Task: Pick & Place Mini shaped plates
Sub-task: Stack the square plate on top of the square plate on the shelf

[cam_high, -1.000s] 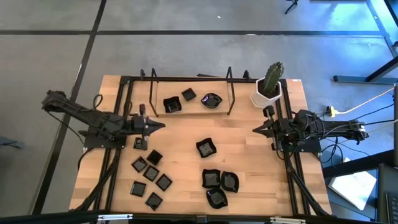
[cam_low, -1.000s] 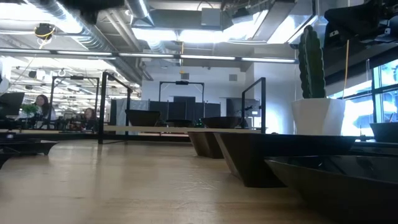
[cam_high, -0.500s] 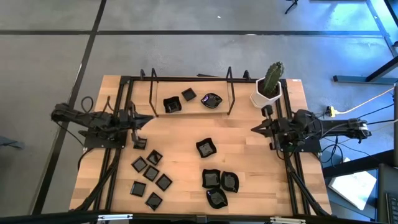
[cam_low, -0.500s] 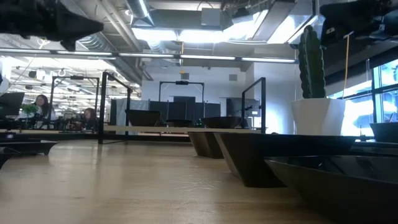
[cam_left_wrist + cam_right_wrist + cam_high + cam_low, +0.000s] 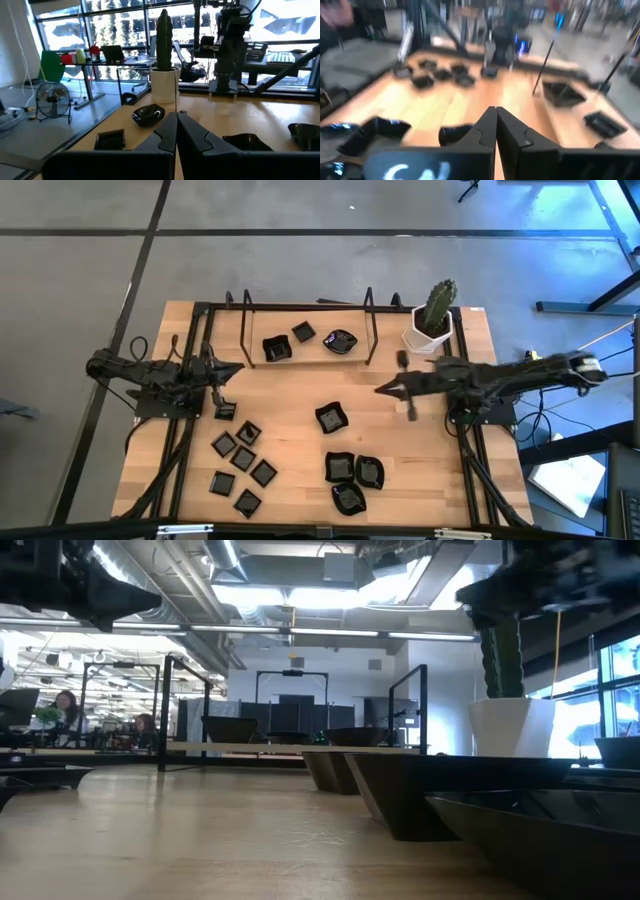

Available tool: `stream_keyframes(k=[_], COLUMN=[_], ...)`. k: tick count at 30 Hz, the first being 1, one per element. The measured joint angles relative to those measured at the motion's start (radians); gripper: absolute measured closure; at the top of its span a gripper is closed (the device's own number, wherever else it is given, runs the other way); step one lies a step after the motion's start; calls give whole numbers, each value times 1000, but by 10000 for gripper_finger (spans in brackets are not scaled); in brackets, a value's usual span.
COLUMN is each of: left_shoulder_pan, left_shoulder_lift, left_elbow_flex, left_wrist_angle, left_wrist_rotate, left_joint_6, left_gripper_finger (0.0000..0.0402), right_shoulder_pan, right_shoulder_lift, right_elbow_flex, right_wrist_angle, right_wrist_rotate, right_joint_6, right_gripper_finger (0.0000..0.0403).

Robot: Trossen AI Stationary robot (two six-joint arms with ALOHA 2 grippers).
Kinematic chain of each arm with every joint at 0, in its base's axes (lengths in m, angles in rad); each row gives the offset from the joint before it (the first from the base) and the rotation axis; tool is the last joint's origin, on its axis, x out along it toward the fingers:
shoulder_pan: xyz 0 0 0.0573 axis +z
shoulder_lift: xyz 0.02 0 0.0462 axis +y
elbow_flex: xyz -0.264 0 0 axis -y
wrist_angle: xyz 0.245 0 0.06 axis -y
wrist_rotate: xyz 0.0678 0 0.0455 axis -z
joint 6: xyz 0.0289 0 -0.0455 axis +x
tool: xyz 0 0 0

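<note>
Plates lie scattered over the pale wooden table — small glossy black dishes in several groups. Six little flat black squares cluster at the near-left part of the table, with one more small square just beside the left gripper. Three rounded wavy-edged black dishes sit close together nearer the middle-right front, and a single wavy-edged black dish rests alone at the table's centre. At the far edge, inside the thin black metal rack frame, stand three more: a raised-rim black square, a smaller flat black square and a rounded dark dish, all apart from one another.

The left gripper hangs over the left side of the table, its fingers pressed together on nothing — the wrist view shows the two dark fingers meeting in a point. The right gripper reaches toward the table's middle, near the lone central dish but not touching it; its fingers are likewise closed and empty.

A green cactus in a white pot stands at the far-right corner of the table, beside the rack.
</note>
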Motion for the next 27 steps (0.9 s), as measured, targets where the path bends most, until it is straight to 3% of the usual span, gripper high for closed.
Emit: stream_keyframes(k=[6,13,20,27], left_shoulder_pan=[0,0,0,0], left_shoulder_lift=[0,0,0,0], left_elbow_flex=[0,0,0,0], left_wrist_angle=[-46,-67,-69,-69], left_wrist_rotate=[-80,-92,-89,-50], left_joint_6=[-46,-66,-68,-68], left_gripper_finger=[398,398,398,398], right_shoulder_pan=[75,139,157,152], right_shoulder_lift=[432,900,1253,1504], right_elbow_flex=[363,884,1265,1508], right_wrist_angle=[-204,-405,-508,-506], right_wrist_rotate=[46,45,29,29], right_joint_6=[-102,-252,-503,-552], right_gripper_finger=[393,382,302,223])
